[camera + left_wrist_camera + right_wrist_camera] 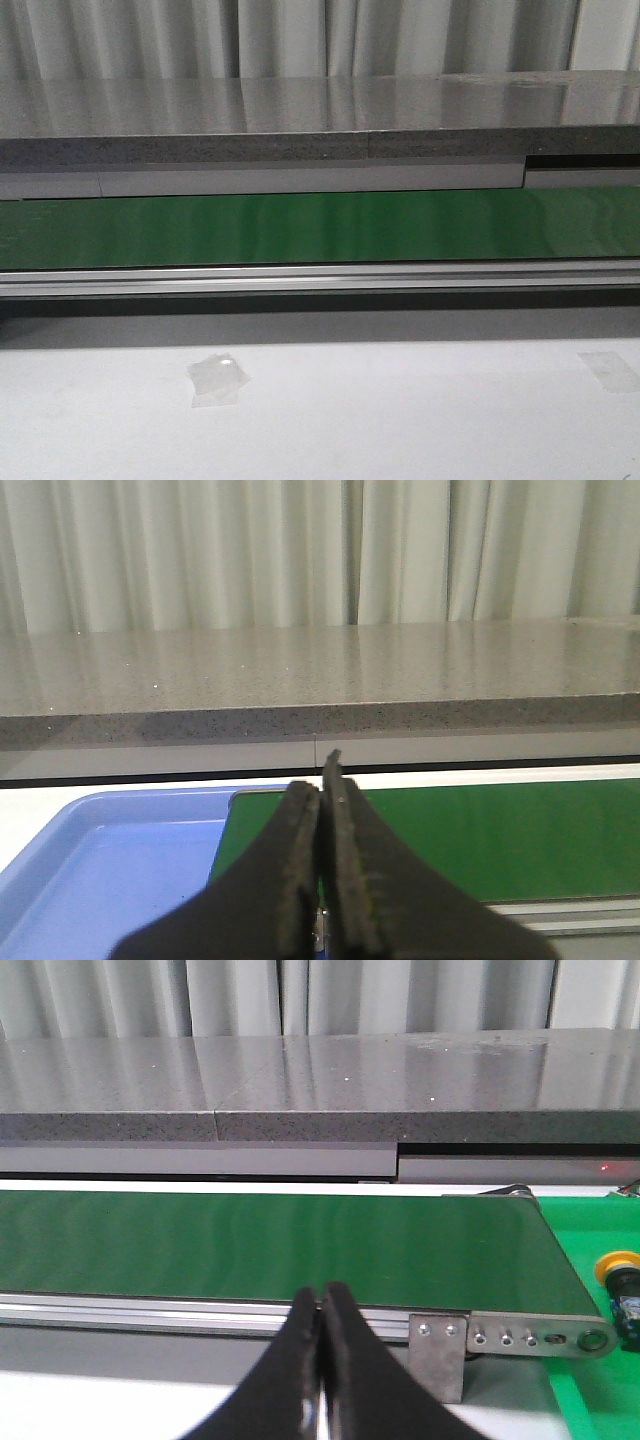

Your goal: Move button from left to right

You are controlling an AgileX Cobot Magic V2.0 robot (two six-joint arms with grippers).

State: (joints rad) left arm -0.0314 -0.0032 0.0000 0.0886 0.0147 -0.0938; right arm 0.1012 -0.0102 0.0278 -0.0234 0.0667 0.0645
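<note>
Your left gripper point(320, 790) and right gripper point(320, 1305) both have their black fingers pressed together, holding nothing. The yellow-capped, dark-bodied button point(622, 1285) sits on the bright green surface point(590, 1225) just past the dark green conveyor belt's point(270, 1245) end.

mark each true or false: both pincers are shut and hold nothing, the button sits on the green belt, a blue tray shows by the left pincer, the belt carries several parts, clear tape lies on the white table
1. Both pincers shut, empty: true; the left pincer and right pincer have fingers pressed together with nothing between.
2. The button sits on the green belt: false; it stands past the belt's end, on a green surface at the right.
3. Blue tray by the left pincer: true.
4. Belt carries several parts: false; none are visible on it.
5. Clear tape on the white table: true.
</note>
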